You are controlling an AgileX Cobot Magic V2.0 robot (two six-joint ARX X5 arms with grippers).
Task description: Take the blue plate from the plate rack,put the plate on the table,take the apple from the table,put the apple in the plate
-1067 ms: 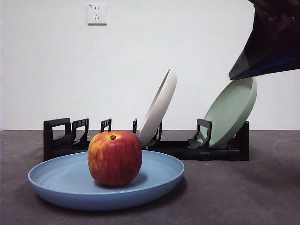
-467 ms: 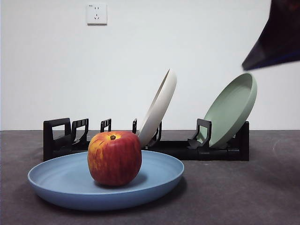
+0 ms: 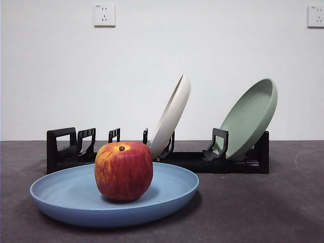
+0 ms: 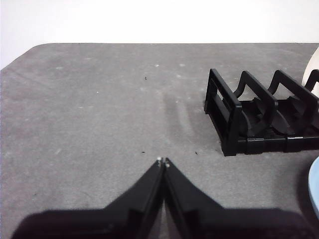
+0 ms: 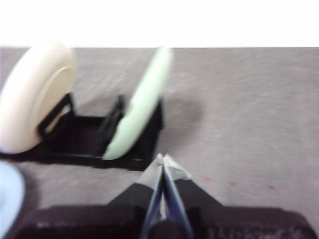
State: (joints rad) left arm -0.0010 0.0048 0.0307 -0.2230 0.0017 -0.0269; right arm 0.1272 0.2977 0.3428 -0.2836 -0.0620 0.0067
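Since the apple (image 3: 124, 170) already sits upright, stem up, in the middle of the blue plate (image 3: 114, 196), and that plate lies flat on the worktop (image 3: 263, 202) near its front edge, we judge the task complete, with nothing left to carry. We have both arms drawn clear of the things so nothing can be knocked. Our left gripper (image 4: 163, 162) hangs over bare worktop toward the left side, jaws clenched tip to tip on nothing, with the empty end of the plate rack (image 4: 259, 119) just beyond it. Our right gripper (image 5: 163, 159) hangs toward the right side, jaws also pressed together and empty, though that view is blurred; neither gripper shows in the front view.

Behind the blue plate, the rack runs along the back of the worktop. We see a cream-white plate (image 3: 172, 117) leaning in a middle slot and a sage-green plate (image 3: 249, 119) leaning at the right end, each propped by the upright holders so it stands on edge. The slots at the left end stand vacant, which fits the blue plate being out on the worktop.
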